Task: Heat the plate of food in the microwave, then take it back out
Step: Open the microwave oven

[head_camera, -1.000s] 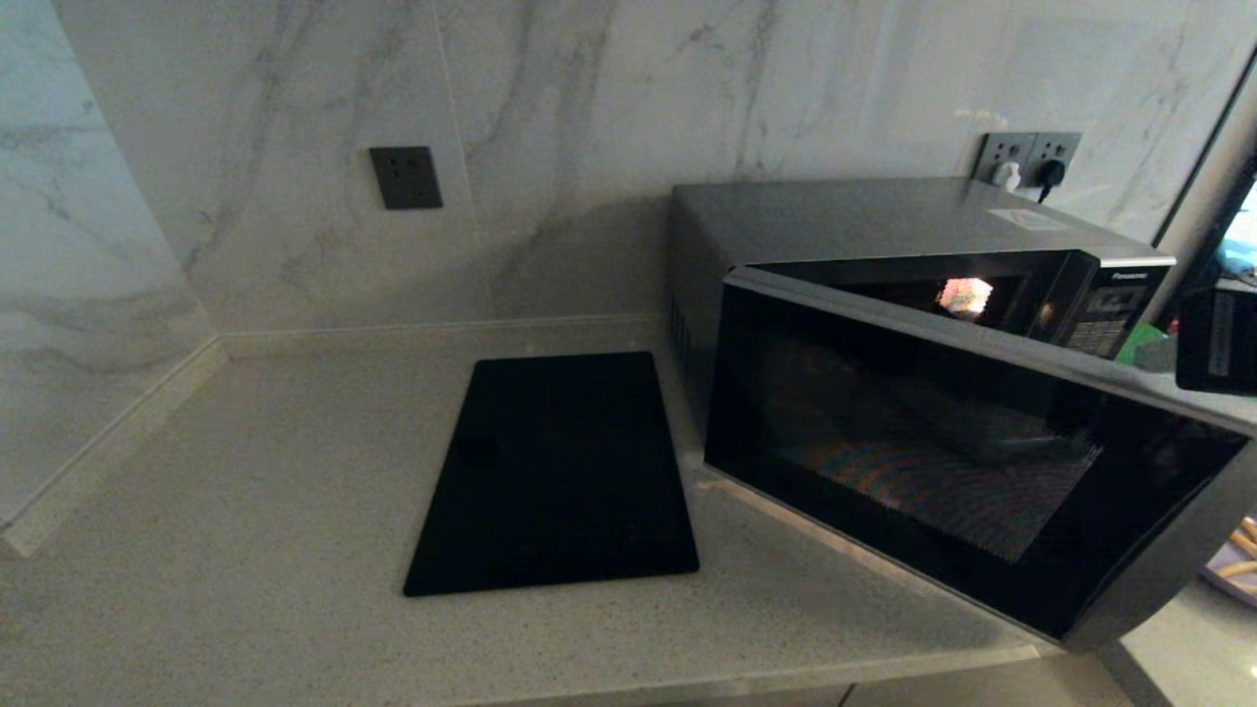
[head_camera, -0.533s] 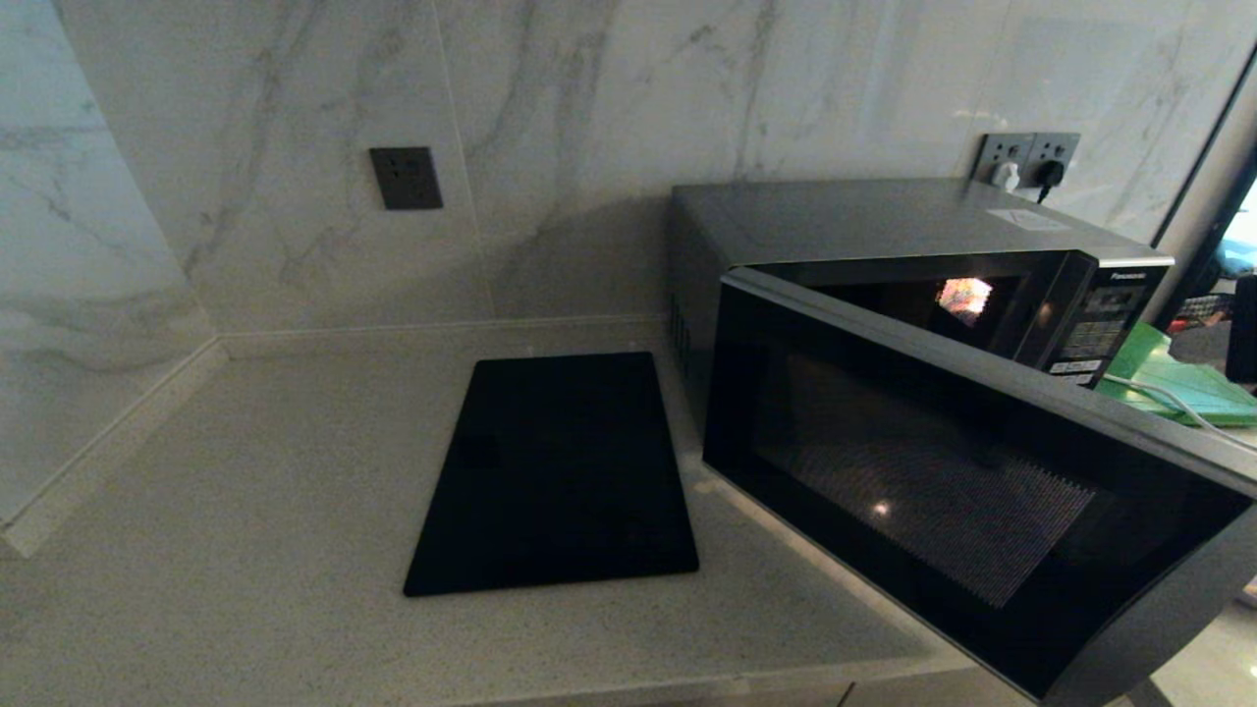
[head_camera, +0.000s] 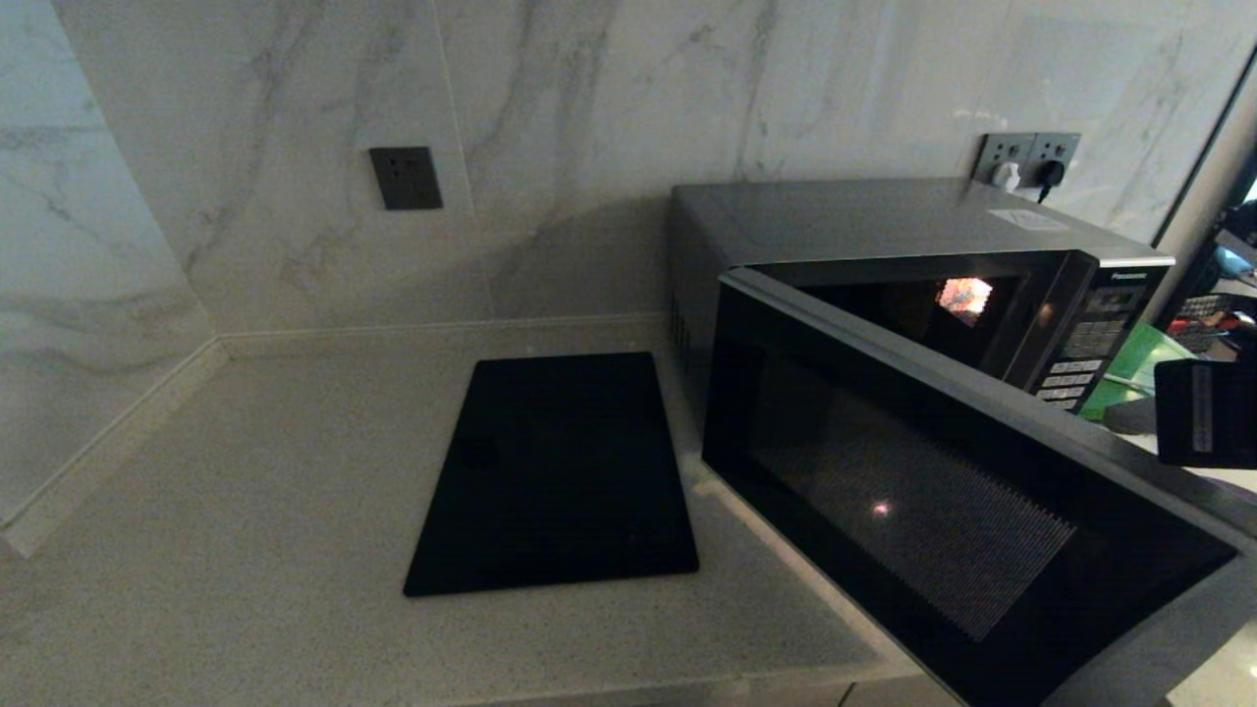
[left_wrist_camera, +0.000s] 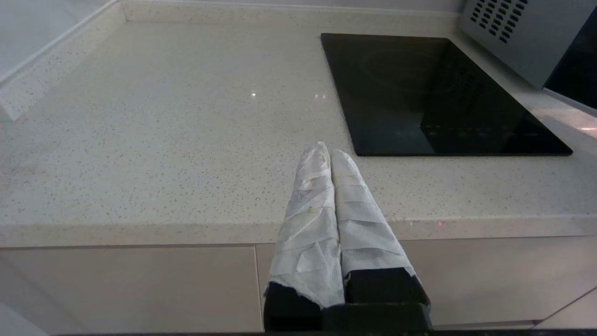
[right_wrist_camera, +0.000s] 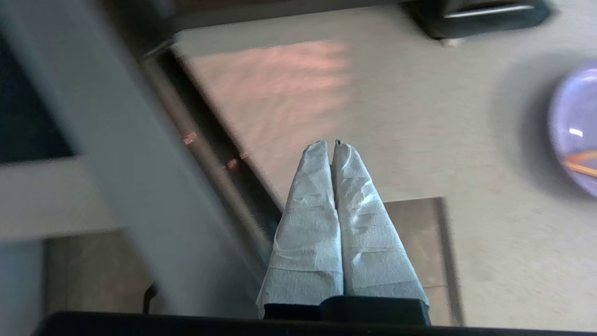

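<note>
Marble wall runs across the back, a dark socket plate set in it at about ten o'clock of the head view. Below it the speckled desk carries a flat black panel near the centre. The left gripper hangs parked off the desk's front edge, its wrapped fingers pressed together and holding nothing. At three o'clock stands the microwave, its dark glass door swung open toward the camera, the cavity lit inside, the button panel on its far side. A green board lies just beyond that panel. The right gripper is beside the open door's edge, above the desk, fingers closed on each other and empty. The plate of food, lavender with orange sticks, sits on the desk well apart from that gripper, outside the microwave.
</note>
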Available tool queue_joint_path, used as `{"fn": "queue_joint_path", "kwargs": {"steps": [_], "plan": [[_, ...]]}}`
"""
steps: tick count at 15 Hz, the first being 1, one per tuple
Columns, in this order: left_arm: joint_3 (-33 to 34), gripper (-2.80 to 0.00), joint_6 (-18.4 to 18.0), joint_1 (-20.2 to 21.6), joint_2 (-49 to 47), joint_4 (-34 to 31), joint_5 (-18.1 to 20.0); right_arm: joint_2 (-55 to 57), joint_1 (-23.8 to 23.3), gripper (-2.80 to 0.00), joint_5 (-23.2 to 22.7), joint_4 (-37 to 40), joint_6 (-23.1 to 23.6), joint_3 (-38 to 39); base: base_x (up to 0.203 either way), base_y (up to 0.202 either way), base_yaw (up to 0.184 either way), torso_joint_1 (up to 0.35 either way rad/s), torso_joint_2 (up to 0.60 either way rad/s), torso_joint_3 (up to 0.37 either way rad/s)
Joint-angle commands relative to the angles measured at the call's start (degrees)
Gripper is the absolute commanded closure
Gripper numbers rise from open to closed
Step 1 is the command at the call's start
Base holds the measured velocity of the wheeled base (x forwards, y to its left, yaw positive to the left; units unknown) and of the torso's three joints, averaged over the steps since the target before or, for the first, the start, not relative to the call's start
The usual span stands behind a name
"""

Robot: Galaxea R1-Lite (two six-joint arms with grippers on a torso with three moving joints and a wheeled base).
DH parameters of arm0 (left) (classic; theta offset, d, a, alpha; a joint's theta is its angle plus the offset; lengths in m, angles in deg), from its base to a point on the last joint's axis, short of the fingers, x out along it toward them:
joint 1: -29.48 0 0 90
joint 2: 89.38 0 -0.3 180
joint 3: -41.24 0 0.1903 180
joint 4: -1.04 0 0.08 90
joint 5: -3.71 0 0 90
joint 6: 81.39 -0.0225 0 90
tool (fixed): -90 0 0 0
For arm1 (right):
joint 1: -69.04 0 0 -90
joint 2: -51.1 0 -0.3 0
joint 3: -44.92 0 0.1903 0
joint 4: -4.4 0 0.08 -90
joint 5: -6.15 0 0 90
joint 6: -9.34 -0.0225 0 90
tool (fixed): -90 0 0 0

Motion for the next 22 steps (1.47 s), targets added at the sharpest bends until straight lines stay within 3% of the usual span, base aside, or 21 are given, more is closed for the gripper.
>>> {"fn": "queue_joint_path", "kwargs": {"steps": [1,4,9,14,18,22], "plan": [[0.0,0.00,0.1,0.0,-0.1,0.0,0.0,0.1,4.7,0.00,0.0,0.2,-0.4,0.0,0.000,0.000,0.000,0.000,0.00,0.000],[0.0,0.00,0.1,0.0,-0.1,0.0,0.0,-0.3,9.8,0.00,0.0,0.1,-0.5,-0.1,0.000,0.000,0.000,0.000,0.00,0.000],[0.0,0.00,0.1,0.0,-0.1,0.0,0.0,-0.8,13.5,0.00,-2.4,0.1,-1.8,-0.3,0.000,0.000,0.000,0.000,0.00,0.000],[0.0,0.00,0.1,0.0,-0.1,0.0,0.0,-2.2,13.1,0.00,-1.5,0.1,-2.9,0.1,0.000,0.000,0.000,0.000,0.00,0.000],[0.0,0.00,0.1,0.0,-0.1,0.0,0.0,-2.7,2.7,0.00,0.1,0.2,-4.5,0.5,0.000,0.000,0.000,0.000,0.00,0.000],[0.0,0.00,0.1,0.0,-0.1,0.0,0.0,-2.1,-18.5,0.00,1.0,0.3,-4.8,0.5,0.000,0.000,0.000,0.000,0.00,0.000]]}}
